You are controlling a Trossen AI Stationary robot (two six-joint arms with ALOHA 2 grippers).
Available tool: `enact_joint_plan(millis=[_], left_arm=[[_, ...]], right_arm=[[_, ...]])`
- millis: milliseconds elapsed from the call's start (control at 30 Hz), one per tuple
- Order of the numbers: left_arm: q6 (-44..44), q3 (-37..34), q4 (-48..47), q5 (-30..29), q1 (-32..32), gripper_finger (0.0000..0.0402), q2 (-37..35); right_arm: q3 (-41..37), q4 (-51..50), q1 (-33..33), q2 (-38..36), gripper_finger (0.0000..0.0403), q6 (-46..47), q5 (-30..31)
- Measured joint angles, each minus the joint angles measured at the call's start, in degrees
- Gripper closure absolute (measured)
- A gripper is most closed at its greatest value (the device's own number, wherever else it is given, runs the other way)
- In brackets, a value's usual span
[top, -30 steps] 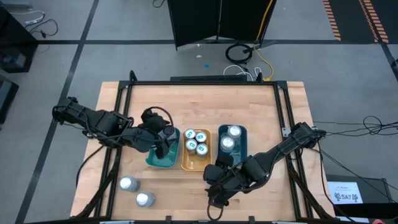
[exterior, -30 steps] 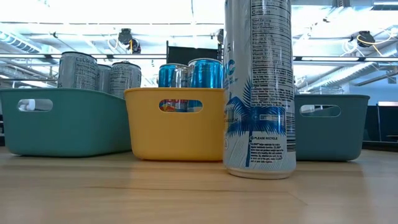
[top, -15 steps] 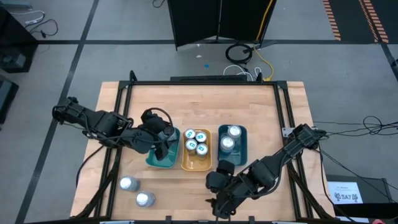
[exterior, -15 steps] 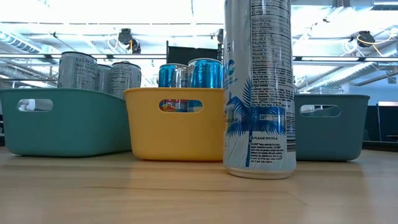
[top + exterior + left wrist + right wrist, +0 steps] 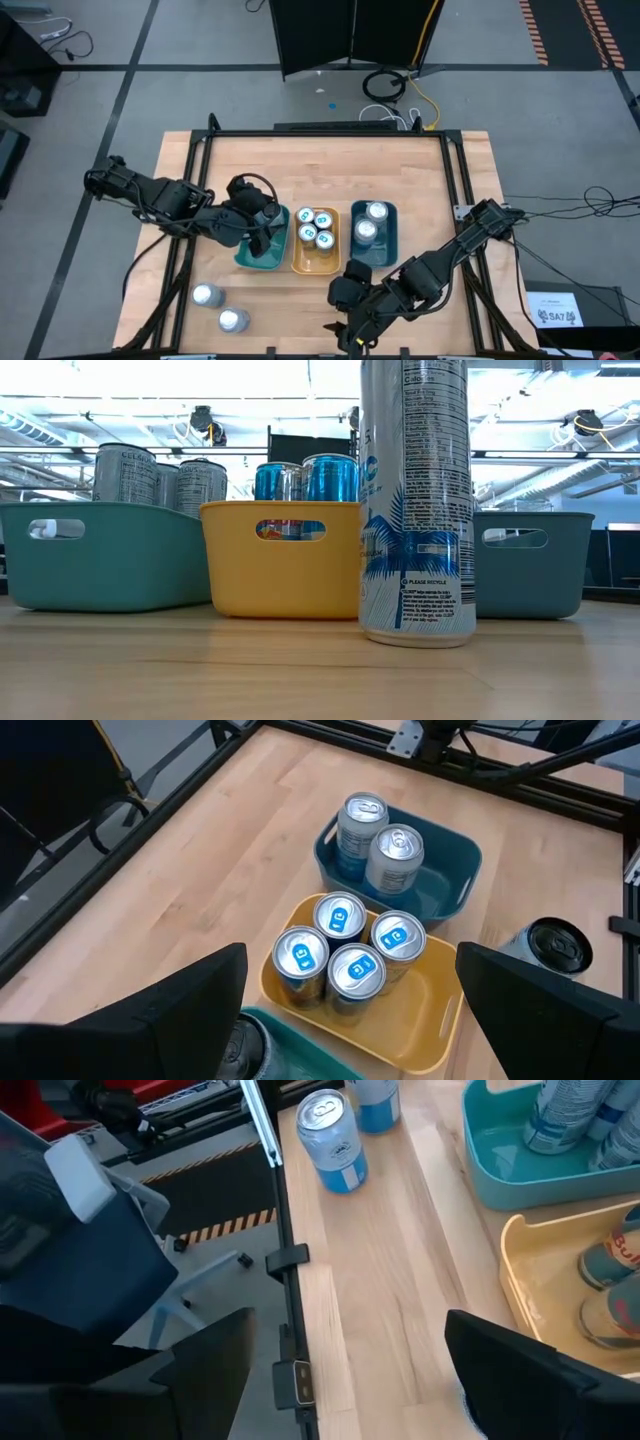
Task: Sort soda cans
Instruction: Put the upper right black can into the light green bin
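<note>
My right gripper (image 5: 348, 335) hangs open over the table's near edge and holds nothing; it also shows in its wrist view (image 5: 350, 1320). A tall dark-topped soda can (image 5: 415, 500) stands on its base in front of the orange tray (image 5: 312, 262), also seen from the left wrist (image 5: 555, 945). My left gripper (image 5: 262, 238) is open above the teal tray (image 5: 248, 262), which holds grey cans (image 5: 125, 472). Four blue-topped cans (image 5: 345, 942) stand in the orange tray and two silver cans (image 5: 380, 845) in the blue tray (image 5: 455, 870). Two more cans (image 5: 205, 295) (image 5: 232, 320) stand at the near left.
The three trays sit side by side at mid-table: teal, orange, blue, from left to right. A black metal frame (image 5: 285, 1260) runs along the table's edges. Bare wood (image 5: 330, 170) lies behind the trays, toward the far edge.
My right gripper has drawn back toward the table's near edge, away from the trays and the tall can. The can has stayed upright in the same spot. My left arm has kept still.
</note>
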Motion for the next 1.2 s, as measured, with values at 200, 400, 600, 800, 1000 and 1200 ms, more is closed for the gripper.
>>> enact_joint_plan(millis=[200, 400, 600, 800, 1000, 1200], left_arm=[[0.0, 0.0, 0.0, 0.0, 0.0, 0.0033, 0.0], [0.1, 0.0, 0.0, -0.9, 0.0, 0.0033, 0.0], [0.1, 0.0, 0.0, -0.9, 0.1, 0.0033, 0.0], [0.0, 0.0, 0.0, -0.9, 0.0, 0.0033, 0.0], [0.0, 0.0, 0.0, -0.9, 0.0, 0.0033, 0.0], [0.0, 0.0, 0.0, -0.9, 0.0, 0.0033, 0.0]], right_arm=[[0.0, -0.4, 0.0, 0.0, 0.0085, -0.5, -0.1], [0.0, -0.5, 0.0, 0.0, 0.0085, -1.7, -0.2], [0.0, -0.5, 0.0, 0.0, 0.0085, -1.7, -0.2], [0.0, -0.5, 0.0, 0.0, 0.0085, -1.6, -0.2], [0.0, -0.4, 0.0, 0.0, 0.0085, -2.4, -0.2], [0.0, -0.4, 0.0, 0.0, 0.0085, -3.6, -0.2]])
